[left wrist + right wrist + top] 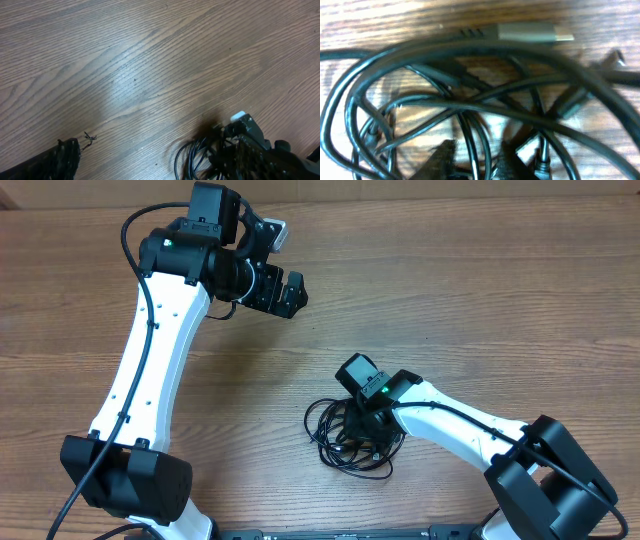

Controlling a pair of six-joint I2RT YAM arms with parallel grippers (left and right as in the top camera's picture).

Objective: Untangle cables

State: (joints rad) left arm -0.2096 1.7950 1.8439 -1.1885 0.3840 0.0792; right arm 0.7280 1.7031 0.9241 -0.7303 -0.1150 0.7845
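The cables [340, 445] are seen lying in a tangled, looped heap on the wooden bench [470, 290], toward its near right part. The right end effector [476, 161] is lowered into the heap, with its fingers set on either side of a few strands; whether these are pinched cannot be told. A silver-tipped plug [532, 33] is seen at the heap's edge. The left end effector [288, 292] is held well apart from the cables, spread wide and empty.
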